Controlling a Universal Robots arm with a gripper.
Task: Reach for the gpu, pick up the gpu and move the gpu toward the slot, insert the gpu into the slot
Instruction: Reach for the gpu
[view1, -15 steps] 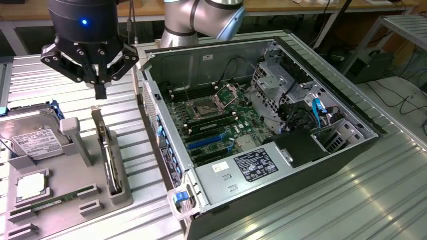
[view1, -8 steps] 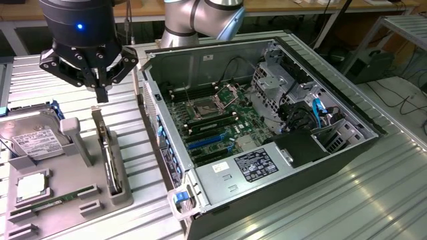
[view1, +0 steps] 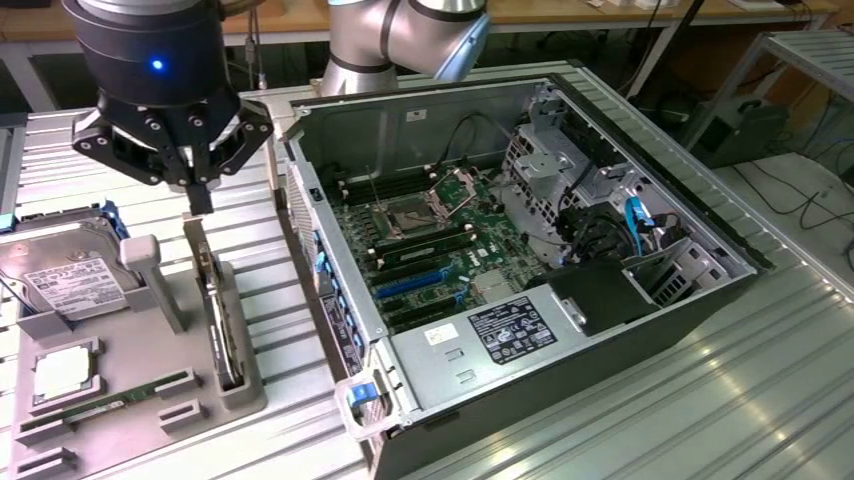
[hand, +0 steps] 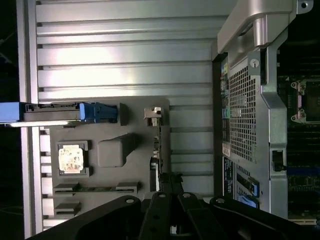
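The gpu (view1: 218, 310) stands on edge in a groove of the grey holder tray (view1: 247, 390), with its silver end bracket (view1: 196, 250) pointing up. My gripper (view1: 200, 203) hangs right above that bracket end, its fingers drawn together with nothing visibly between them. From the wrist, the gpu (hand: 157, 150) appears edge-on as a thin strip, and the black fingers (hand: 161, 210) sit over its near end. The blue card slots (view1: 404, 285) lie on the motherboard inside the open computer case (view1: 667, 190).
On the tray are a silver labelled hard drive (view1: 67, 280), a processor chip (view1: 60, 370) and a green memory stick (view1: 114, 405). The case's metal wall (view1: 314, 250) rises just beside the tray. Ribbed aluminium table (view1: 747, 400) surrounds everything.
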